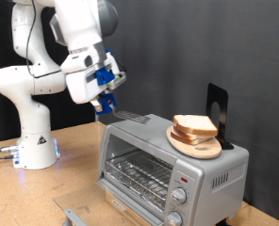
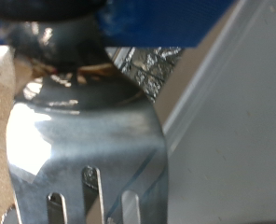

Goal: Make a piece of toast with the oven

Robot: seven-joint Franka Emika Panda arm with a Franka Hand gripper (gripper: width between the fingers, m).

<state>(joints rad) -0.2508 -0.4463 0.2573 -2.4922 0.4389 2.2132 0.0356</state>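
Gripper [image 1: 106, 102] hangs above the oven's [image 1: 168, 160] top, at the exterior view's left end, pinching the dark handle of a metal spatula [image 1: 130, 117]. The blade extends toward 3 o'clock, low over the oven roof.

Two slices of bread sit on a round wooden board [image 1: 198, 145] on the oven roof, at 3 o'clock from the gripper, apart from the blade tip. A black stand [image 1: 218, 105] rises just behind the board.

Oven door looks open, wire rack visible through the opening, knobs on the front panel at the exterior view's right.

Wrist view: slotted spatula blade [image 2: 82, 140] fills the frame; blue finger visible across the top.
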